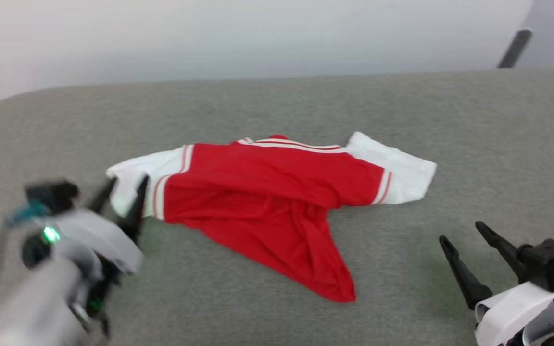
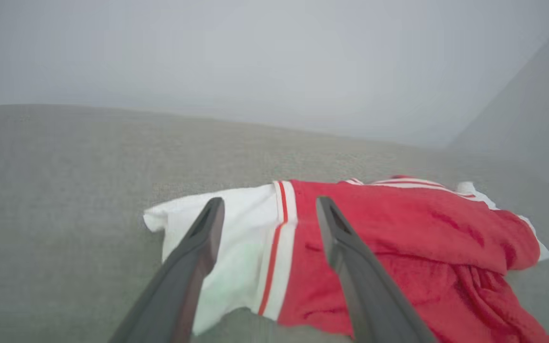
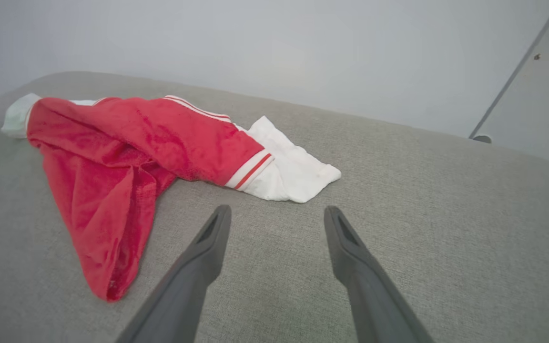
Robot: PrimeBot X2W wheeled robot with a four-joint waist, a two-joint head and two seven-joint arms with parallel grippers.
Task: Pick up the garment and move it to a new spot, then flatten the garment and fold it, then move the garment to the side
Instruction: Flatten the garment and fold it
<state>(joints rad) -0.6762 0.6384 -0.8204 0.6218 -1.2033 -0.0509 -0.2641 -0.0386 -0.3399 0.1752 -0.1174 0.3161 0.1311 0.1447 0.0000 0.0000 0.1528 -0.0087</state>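
Observation:
The garment (image 1: pixel 267 197) lies crumpled on the grey fabric surface (image 1: pixel 474 125), red in the middle with a white sleeve at each end and red-white stripe trim. A red flap trails toward the near side. My left gripper (image 1: pixel 128 185) hangs open at the garment's left white sleeve; in the left wrist view the left gripper (image 2: pixel 269 205) has its fingers spread above the sleeve and stripe trim of the garment (image 2: pixel 398 233), holding nothing. My right gripper (image 1: pixel 459 233) stands open at the lower right, apart from the cloth. In the right wrist view the right gripper (image 3: pixel 277 212) sits short of the garment (image 3: pixel 136 143).
A pale wall (image 1: pixel 258 38) rises behind the rounded far edge of the surface. A dark slanted bar (image 1: pixel 515 48) shows at the upper right. Bare grey fabric lies to the right of the garment and along the near side.

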